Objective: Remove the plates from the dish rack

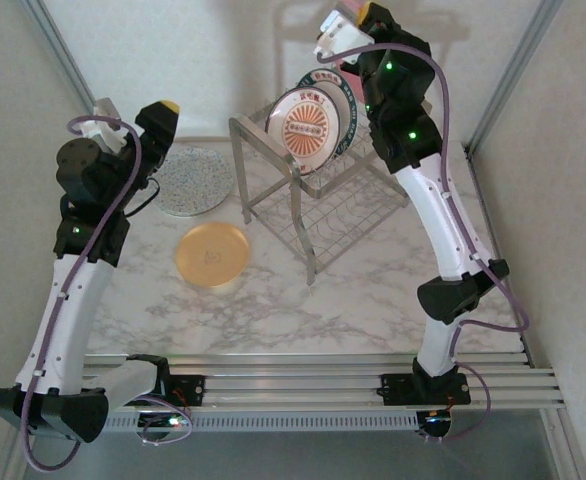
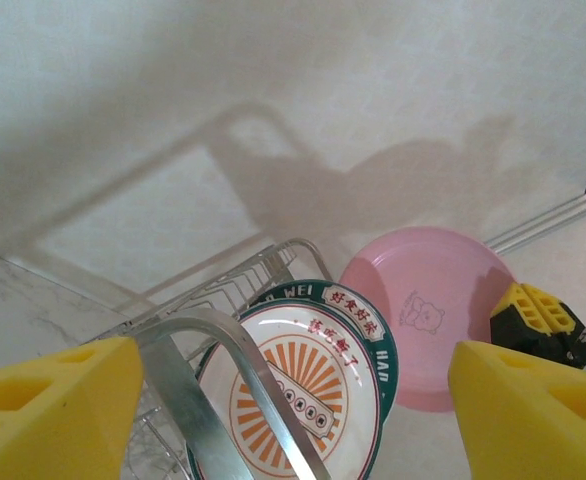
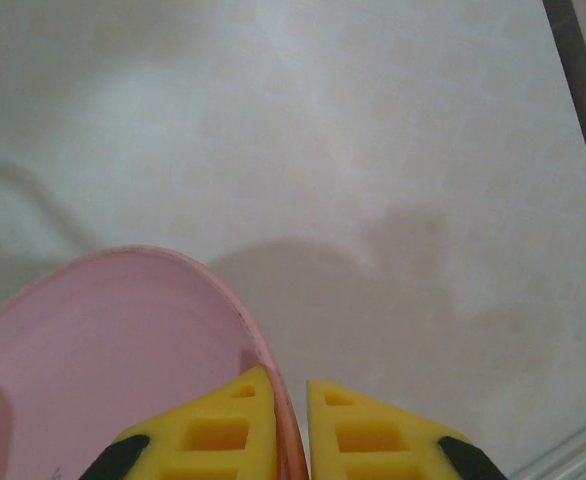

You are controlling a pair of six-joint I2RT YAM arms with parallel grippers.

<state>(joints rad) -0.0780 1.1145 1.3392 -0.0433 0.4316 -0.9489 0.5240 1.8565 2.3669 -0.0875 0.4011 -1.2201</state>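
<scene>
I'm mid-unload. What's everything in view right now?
dish rack: one, silver wire, table centre
racked plates: two, one white with an orange sunburst centre, one with a dark green rim, standing in the rack's upper tier
pink plate: one, pink, beyond the rack, rim clamped by the right pincer
speckled plate: one, white speckled, flat on the table left of the rack
orange plate: one, orange, flat on the table, nearer the arms
table: one, white marble
left pincer: yellow pads, open, left of the rack
right pincer: yellow pads, shut on the pink plate
</scene>
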